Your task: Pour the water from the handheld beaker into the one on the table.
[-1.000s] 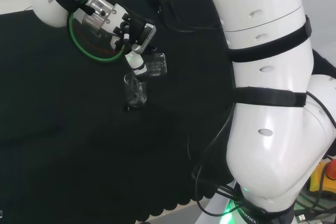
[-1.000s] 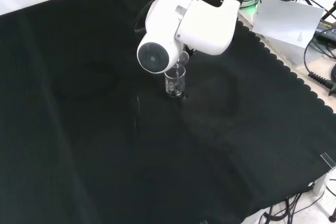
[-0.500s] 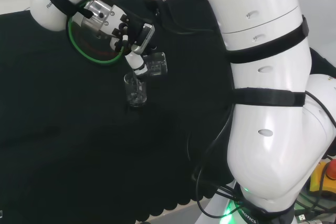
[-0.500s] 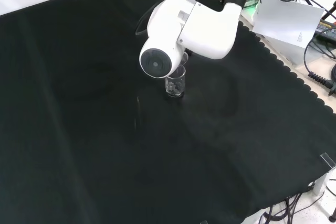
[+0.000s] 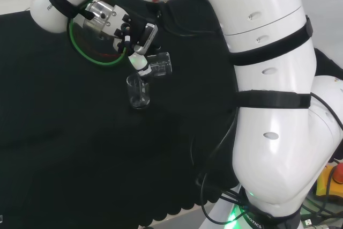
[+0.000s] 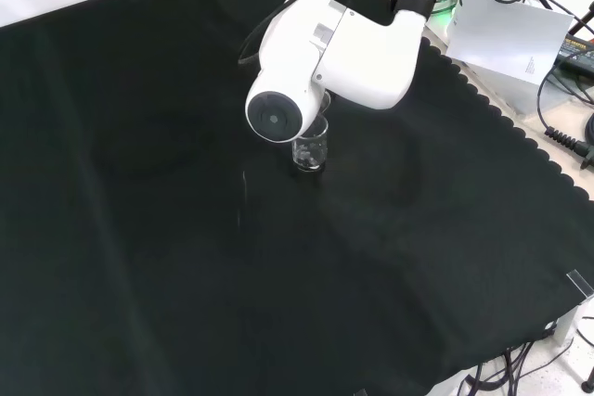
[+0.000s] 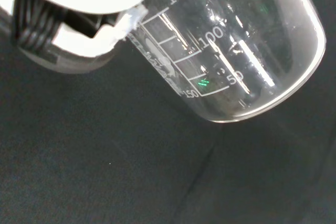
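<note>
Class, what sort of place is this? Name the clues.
Probably a robotics lab bench: a white arm over black cloth, its hand tipping a beaker over another beaker.

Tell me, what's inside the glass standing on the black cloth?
The standing beaker looks clear; glints near its bottom in the front view may be water, though I can't tell. The tipped beaker in the robot hand hangs beside its rim.
</note>
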`<move>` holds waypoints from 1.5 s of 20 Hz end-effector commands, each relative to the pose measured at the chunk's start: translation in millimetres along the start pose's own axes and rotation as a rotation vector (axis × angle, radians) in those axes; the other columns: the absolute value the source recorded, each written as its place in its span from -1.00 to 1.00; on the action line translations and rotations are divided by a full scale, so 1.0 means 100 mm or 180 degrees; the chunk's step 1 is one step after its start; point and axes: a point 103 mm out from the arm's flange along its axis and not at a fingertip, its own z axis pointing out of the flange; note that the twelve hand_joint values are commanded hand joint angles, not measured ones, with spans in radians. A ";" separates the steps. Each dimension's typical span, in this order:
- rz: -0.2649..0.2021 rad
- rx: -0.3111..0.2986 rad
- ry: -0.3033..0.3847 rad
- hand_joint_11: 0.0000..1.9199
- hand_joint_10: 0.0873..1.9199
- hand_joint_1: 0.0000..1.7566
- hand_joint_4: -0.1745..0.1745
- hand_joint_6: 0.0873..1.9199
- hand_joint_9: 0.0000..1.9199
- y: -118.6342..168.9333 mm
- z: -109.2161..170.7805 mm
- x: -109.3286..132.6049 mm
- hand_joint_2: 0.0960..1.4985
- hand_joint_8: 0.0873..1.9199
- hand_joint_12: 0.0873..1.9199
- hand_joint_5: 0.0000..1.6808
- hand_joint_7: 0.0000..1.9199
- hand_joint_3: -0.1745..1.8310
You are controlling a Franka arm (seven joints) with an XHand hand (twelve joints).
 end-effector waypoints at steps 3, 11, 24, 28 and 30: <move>0.0039 0.0023 -0.0024 0.37 -1.00 0.50 -1.00 -0.74 0.70 -0.09 -0.15 0.11 -0.07 -1.00 -0.31 0.66 0.64 -0.43; 0.0049 0.0050 -0.0011 0.37 -1.00 0.50 -1.00 -0.74 0.70 -0.12 -0.22 0.15 -0.07 -1.00 -0.31 0.66 0.64 -0.43; 0.0002 -0.0046 0.0157 0.37 -1.00 0.50 -1.00 -0.74 0.70 -0.07 -0.09 0.04 -0.07 -1.00 -0.31 0.66 0.64 -0.43; -0.0058 -0.0172 0.0291 0.36 -1.00 0.50 -1.00 -0.74 0.70 -0.05 0.02 -0.07 -0.07 -1.00 -0.31 0.66 0.64 -0.43; -0.0109 -0.0268 0.0417 0.36 -1.00 0.50 -1.00 -0.74 0.70 -0.05 0.09 -0.15 -0.07 -1.00 -0.31 0.66 0.64 -0.43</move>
